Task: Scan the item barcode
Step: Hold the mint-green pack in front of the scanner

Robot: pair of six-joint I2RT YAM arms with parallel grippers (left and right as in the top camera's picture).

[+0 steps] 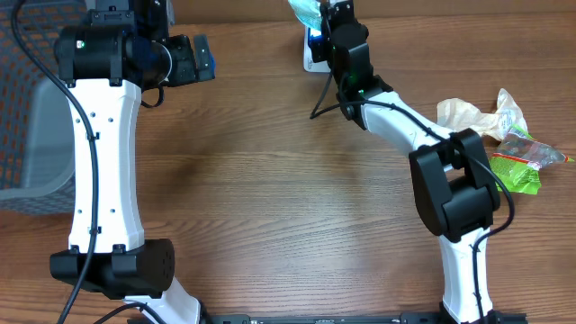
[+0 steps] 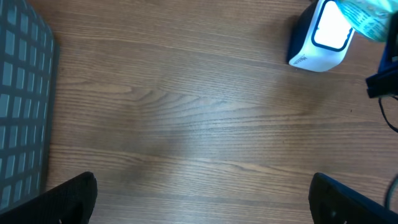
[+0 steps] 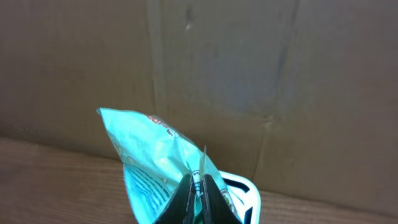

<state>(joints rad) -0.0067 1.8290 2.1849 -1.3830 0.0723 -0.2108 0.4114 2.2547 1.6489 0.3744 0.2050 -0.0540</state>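
A turquoise snack packet point(image 3: 155, 163) hangs pinched by its edge in my right gripper point(image 3: 198, 186), which is shut on it. The packet point(image 1: 307, 11) sits at the table's far edge, directly above the white barcode scanner point(image 1: 314, 52). In the left wrist view the scanner point(image 2: 320, 37) shows a lit white face with the packet point(image 2: 367, 15) over its top right. In the right wrist view the scanner point(image 3: 245, 196) peeks out behind the packet. My left gripper point(image 1: 200, 56) is open at the far left, its fingertips point(image 2: 71, 198) wide apart over bare wood.
A grey mesh basket point(image 1: 31, 108) stands at the left edge. Crumpled packets, a beige one point(image 1: 468, 115) and a green one point(image 1: 517, 162), lie at the right. A brown cardboard wall point(image 3: 217, 68) rises behind the table. A black cable point(image 1: 322, 101) trails from my right gripper.
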